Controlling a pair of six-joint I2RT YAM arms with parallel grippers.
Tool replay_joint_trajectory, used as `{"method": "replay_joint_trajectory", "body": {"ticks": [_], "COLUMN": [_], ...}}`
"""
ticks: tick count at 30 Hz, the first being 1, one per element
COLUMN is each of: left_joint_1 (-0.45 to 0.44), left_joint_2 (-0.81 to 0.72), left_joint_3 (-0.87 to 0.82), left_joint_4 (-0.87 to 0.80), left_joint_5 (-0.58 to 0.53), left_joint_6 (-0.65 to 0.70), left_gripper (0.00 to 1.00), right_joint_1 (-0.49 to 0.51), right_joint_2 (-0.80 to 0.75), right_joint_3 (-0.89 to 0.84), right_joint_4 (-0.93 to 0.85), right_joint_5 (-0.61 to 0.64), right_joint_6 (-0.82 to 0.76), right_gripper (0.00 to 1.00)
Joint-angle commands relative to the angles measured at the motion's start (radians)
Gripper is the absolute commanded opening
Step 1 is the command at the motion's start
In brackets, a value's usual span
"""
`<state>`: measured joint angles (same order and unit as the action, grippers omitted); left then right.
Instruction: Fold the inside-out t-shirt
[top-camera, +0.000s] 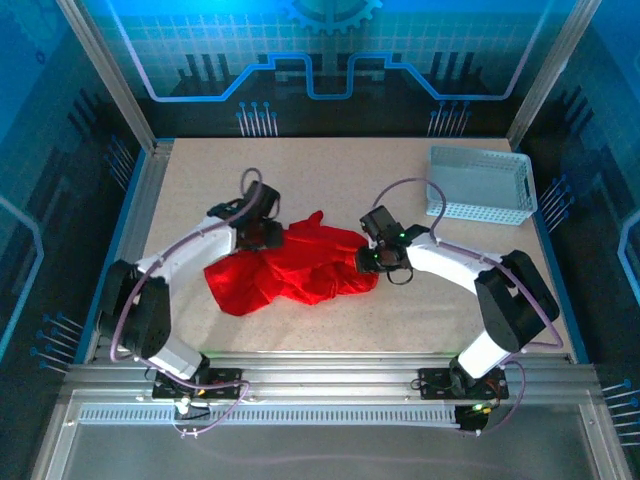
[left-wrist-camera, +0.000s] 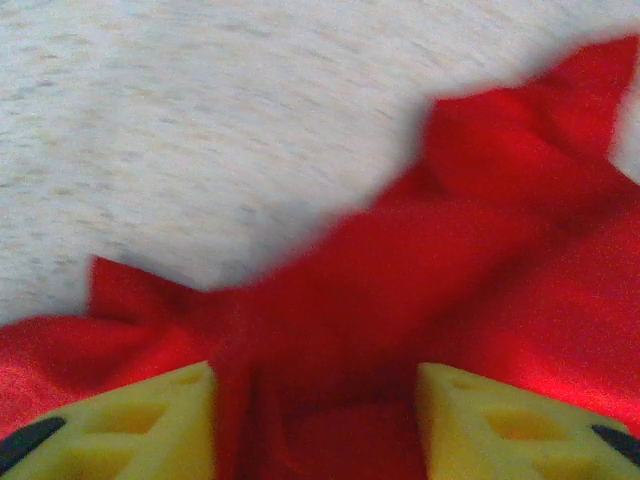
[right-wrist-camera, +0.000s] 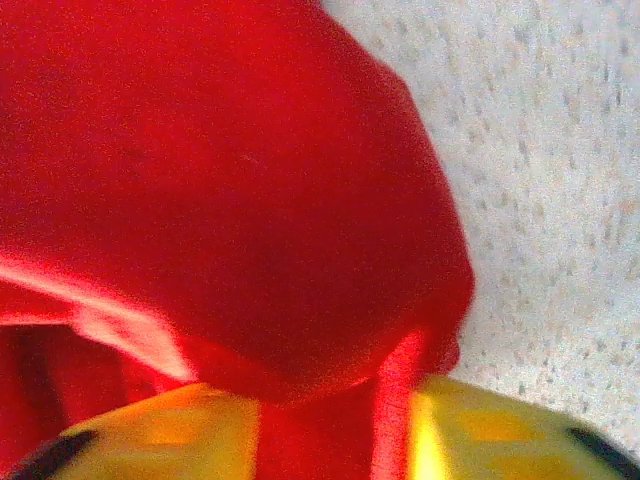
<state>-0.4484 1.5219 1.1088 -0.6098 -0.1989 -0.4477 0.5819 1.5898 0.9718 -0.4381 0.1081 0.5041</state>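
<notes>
Right now the inside-out t-shirt (top-camera: 290, 275) is lying crumpled on the table (top-camera: 330, 170), bunched directly between the two tools and not yet spread flat. The left tool (top-camera: 270, 238) is reaching into the cloth edge just ahead of its tips. In its wrist view the left tool (left-wrist-camera: 315, 430) is standing with its fingers (left-wrist-camera: 150, 425) apart, and red cloth is filling the gap between them. I judge it is straddling a fold to take hold of it. The right tool (top-camera: 366, 260) is working the opposite edge. In its own view the right tool (right-wrist-camera: 335, 440) is closing on a strip of cloth, with the rest bulging up ahead of it. Gripping opposite sides probably lets the arms pull the heap open. The basket (top-camera: 480, 213) is sitting well behind the right tool, apart from the shirt.
</notes>
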Motion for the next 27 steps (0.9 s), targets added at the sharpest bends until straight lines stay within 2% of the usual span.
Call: {"method": "replay_joint_trajectory", "body": {"ticks": [1,3,5,10,11,12,14,16,18,20,21,24,27], "left_joint_1": [-0.132,-0.208,-0.263,-0.342,-0.354,-0.363,-0.374,-0.376,-0.375,-0.369,-0.36,-0.32,-0.276], "left_joint_2": [-0.13,-0.153,-0.14,0.02,0.05,0.087,0.152,0.2,0.225,0.223,0.221,0.203,0.144], "left_joint_3": [-0.005,-0.012,-0.022,0.029,0.039,0.054,0.083,0.11,0.124,0.114,0.109,0.084,0.032], "left_joint_4": [-0.001,0.034,0.073,0.04,0.034,0.021,-0.011,-0.054,-0.068,-0.04,-0.027,0.016,0.083], "left_joint_5": [-0.059,-0.069,-0.056,-0.091,-0.103,-0.127,-0.177,-0.269,-0.334,-0.342,-0.332,-0.265,-0.178], "left_joint_6": [0.008,0.009,0.029,0.075,0.088,0.096,0.106,0.08,0.065,0.063,0.057,0.035,0.018], "left_gripper": [0.6,0.65,0.74,0.82,0.84,0.85,0.86,0.83,0.73,0.59,0.49,0.17,0.0], "right_joint_1": [0.01,0.013,0.016,0.016,0.015,0.013,0.004,-0.008,-0.016,-0.015,-0.013,-0.001,0.002], "right_joint_2": [-0.069,-0.114,-0.164,-0.269,-0.276,-0.279,-0.277,-0.265,-0.238,-0.201,-0.179,-0.115,-0.061], "right_joint_3": [0.049,0.06,0.069,0.079,0.076,0.067,0.04,0.006,-0.031,-0.059,-0.071,-0.082,-0.077], "right_joint_4": [-0.011,-0.022,-0.037,-0.091,-0.103,-0.108,-0.107,-0.094,-0.077,-0.051,-0.032,0.001,0.021], "right_joint_5": [0.03,0.021,0.014,0.021,0.027,0.036,0.038,0.037,0.029,0.005,-0.015,-0.045,-0.063], "right_joint_6": [-0.026,-0.04,-0.051,-0.071,-0.07,-0.066,-0.046,-0.013,0.032,0.073,0.09,0.129,0.142], "right_gripper": [0.2,0.09,0.02,0.0,0.04,0.13,0.26,0.42,0.56,0.63,0.64,0.65,0.56]}}
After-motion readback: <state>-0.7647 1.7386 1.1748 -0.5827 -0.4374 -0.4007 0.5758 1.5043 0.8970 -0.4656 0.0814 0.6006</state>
